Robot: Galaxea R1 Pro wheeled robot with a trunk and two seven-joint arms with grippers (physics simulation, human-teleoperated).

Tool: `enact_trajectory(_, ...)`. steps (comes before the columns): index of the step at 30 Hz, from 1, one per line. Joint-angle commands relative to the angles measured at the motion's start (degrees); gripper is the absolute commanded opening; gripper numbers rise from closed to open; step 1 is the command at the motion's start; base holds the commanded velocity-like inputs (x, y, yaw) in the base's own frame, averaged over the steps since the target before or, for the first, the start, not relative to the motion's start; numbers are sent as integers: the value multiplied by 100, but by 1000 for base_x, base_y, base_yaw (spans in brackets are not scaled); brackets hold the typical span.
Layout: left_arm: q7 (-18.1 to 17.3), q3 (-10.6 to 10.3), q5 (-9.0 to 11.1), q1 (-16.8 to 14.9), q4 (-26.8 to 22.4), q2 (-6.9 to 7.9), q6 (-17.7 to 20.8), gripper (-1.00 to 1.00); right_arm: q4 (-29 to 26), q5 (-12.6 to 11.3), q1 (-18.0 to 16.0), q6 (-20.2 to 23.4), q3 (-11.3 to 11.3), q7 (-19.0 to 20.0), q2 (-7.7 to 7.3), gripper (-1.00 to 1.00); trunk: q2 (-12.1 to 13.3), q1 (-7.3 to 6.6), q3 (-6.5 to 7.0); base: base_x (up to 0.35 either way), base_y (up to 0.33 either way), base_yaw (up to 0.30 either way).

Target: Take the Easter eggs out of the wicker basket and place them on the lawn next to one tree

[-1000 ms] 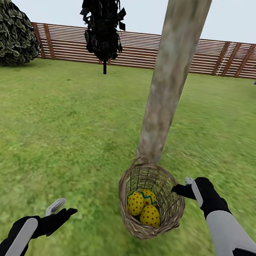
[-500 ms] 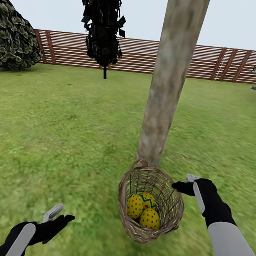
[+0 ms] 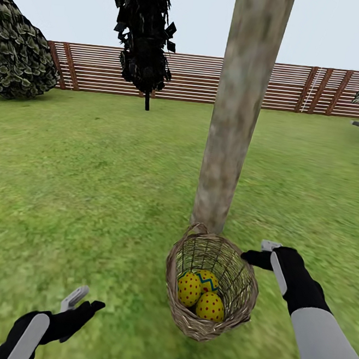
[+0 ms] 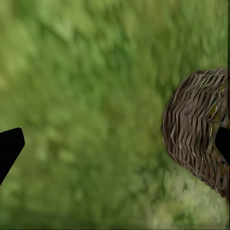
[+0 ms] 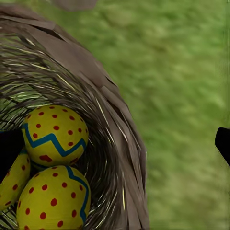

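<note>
The wicker basket (image 3: 234, 294) stands on the lawn (image 3: 90, 193) at the foot of a thick pale tree (image 3: 234, 124). Three yellow, red-dotted Easter eggs lie inside it: one egg (image 3: 189, 288) on the left, one (image 3: 209, 280) with a zigzag band behind, and one (image 3: 210, 307) in front. My right gripper (image 3: 260, 252) is open at the basket's right rim. In the right wrist view the eggs (image 5: 55, 134) (image 5: 52, 199) sit close, and one fingertip (image 5: 9, 148) is over the basket's inside, the other outside. My left gripper (image 3: 82, 301) is open over grass, left of the basket (image 4: 196, 129).
A brown slat fence (image 3: 200, 77) closes off the far end of the garden. A slim dark tree (image 3: 143, 39) stands at the back, a round dark bush (image 3: 22, 49) at the far left. Open grass stretches left of and behind the trunk.
The whole view has shifted a little, so the camera moved. My right gripper has risen slightly along the basket's right rim. The eggs and basket have stayed put.
</note>
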Motion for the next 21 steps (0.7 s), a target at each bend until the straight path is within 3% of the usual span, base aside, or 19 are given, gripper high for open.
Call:
enact_trajectory(1,46,14,65,5,-15,-9,30,100,28,-30,-36,-9,-6,-21,6,100,-2,-1,-5,0,0,0)
enact_trajectory(7,31,46,75,27,-40,-30,52,100,344,-35,-113,-79,-4,-49,30,100,-2,-1,-5,0,0,0)
enact_trajectory(10,11,50,69,42,62,12,44,100,244,-33,-49,-78,2,-56,48,100,-2,-1,-5,0,0,0)
enact_trajectory(15,3,52,59,48,309,26,22,100,-269,-37,149,-30,-2,-53,85,100,-2,-1,-5,0,0,0)
enact_trajectory(19,1,52,36,49,394,35,10,100,-1281,-41,701,3,16,-51,103,100,-2,-1,-5,0,0,0)
enact_trajectory(21,1,52,29,49,407,36,9,100,-1500,-39,841,6,33,-51,107,100,-2,-1,-5,0,0,0)
